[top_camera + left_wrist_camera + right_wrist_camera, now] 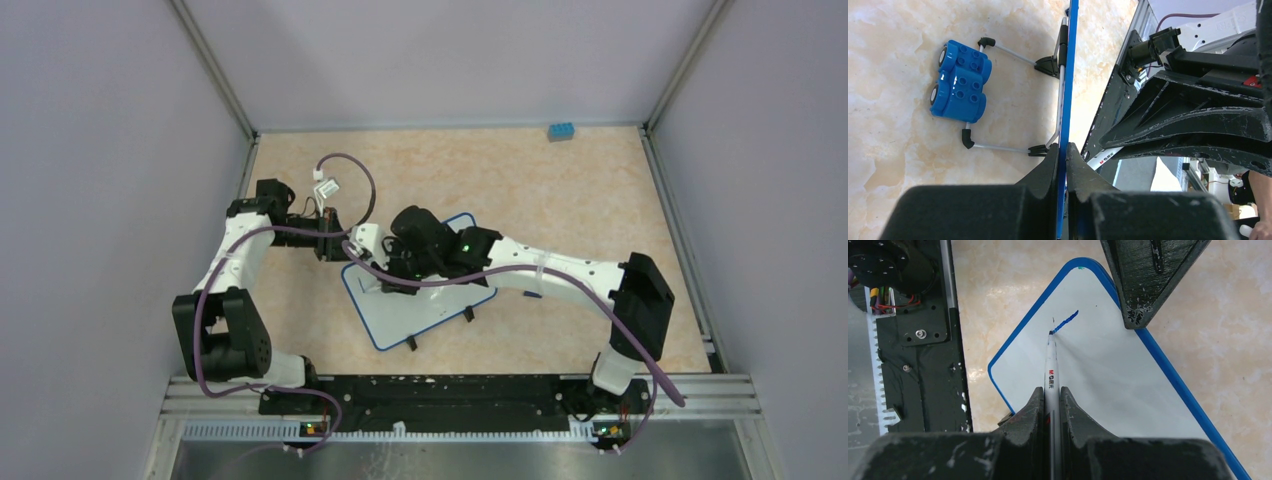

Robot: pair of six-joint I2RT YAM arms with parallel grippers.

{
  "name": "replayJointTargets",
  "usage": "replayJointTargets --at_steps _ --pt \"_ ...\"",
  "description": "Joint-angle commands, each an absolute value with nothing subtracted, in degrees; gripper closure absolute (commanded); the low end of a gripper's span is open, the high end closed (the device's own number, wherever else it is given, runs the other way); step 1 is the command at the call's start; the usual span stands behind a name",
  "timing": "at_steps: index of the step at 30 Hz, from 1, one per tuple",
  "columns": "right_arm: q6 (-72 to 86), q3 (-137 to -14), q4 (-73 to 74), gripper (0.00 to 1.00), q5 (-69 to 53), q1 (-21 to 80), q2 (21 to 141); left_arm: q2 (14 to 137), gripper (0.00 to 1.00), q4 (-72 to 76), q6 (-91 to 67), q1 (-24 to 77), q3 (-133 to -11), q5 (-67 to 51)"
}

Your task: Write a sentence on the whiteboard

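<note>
Right gripper [1051,392] fingers clamped white marker [1050,365]; we saw tip touching whiteboard [1108,390] at end of short blue stroke [1066,321]. Left gripper [1062,150] pinched board's blue rim. Whiteboard lay mid-table [600,200], between arms. We noted blue toy block [560,131] at far edge.

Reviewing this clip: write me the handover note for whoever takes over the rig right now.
Grippers: the left gripper is shut on the blue rim of the whiteboard. The right gripper is shut on the marker, whose tip is on the board.
Things: the whiteboard lies at an angle on the table, in front of both arms.
Done: one short blue stroke near a corner of the board.
Left: nearly the whole sentence; no letter is readable yet.
</note>
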State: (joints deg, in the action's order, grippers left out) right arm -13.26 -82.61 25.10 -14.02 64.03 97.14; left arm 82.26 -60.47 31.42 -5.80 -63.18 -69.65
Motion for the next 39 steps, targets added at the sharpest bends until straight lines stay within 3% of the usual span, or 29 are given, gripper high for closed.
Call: replayJointTargets --at_steps 1,13,39 --pt "-12.06 -85.81 23.25 1.0 -13.75 63.17 94.92 80.94 1.0 -60.17 31.64 -5.47 -62.4 -70.0" --pt "-11.6 -86.4 23.47 1.0 -17.61 62.53 95.05 81.29 1.0 -60.1 31.57 -5.45 -62.4 -70.19" --pt "-11.12 -85.82 24.25 1.0 -14.0 60.44 95.36 81.33 1.0 -60.13 31.25 -5.45 -62.58 -70.0"
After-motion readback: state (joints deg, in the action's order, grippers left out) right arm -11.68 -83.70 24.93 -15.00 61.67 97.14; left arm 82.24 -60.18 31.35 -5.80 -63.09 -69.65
